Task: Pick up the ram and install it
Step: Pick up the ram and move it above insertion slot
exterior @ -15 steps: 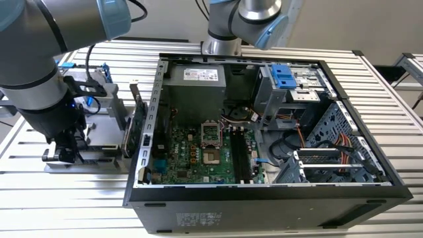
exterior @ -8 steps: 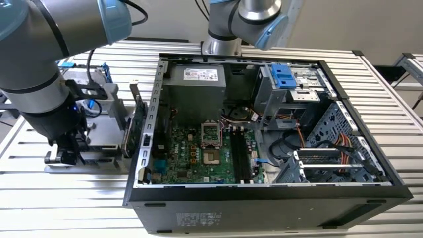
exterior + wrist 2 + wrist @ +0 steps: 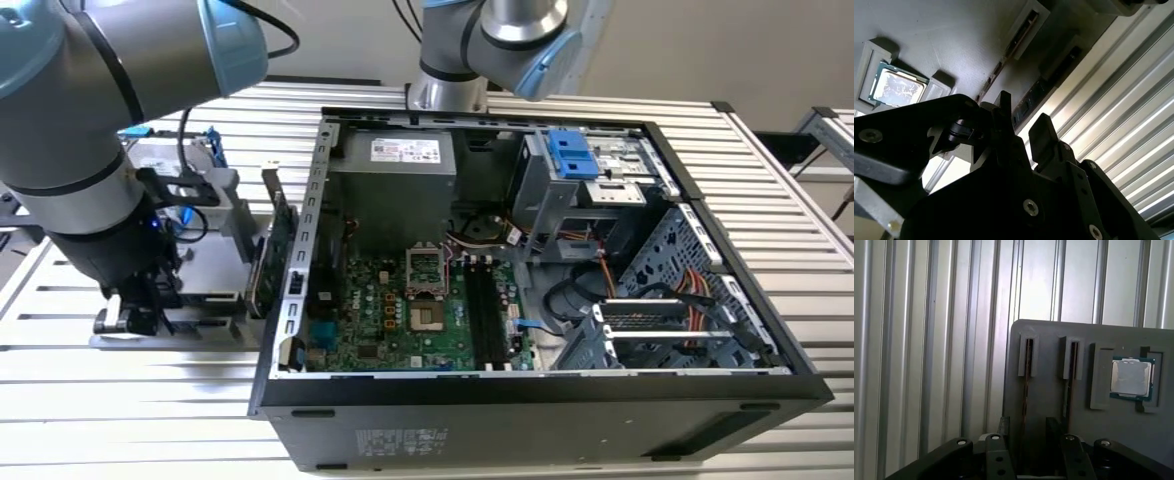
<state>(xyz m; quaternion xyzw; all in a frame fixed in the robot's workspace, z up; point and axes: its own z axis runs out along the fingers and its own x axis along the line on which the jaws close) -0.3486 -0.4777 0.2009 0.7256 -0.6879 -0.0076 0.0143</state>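
Currently straddles ram (image 3: 1027, 360), on edge in slot of gray tray (image 3: 1049, 390), w/ gripper (image 3: 1028, 427) spread open & nothing gripped.

Ram (image 3: 1027, 365) stands on its long edge in a narrow slot of the grey holder (image 3: 1051, 337). I see it edge-on in the first wrist view: thin, dark, brownish along the top. It runs straight between the spread fingers of my pincer (image 3: 1027, 426). A second stick (image 3: 1072, 365) sits parallel in the next slot.
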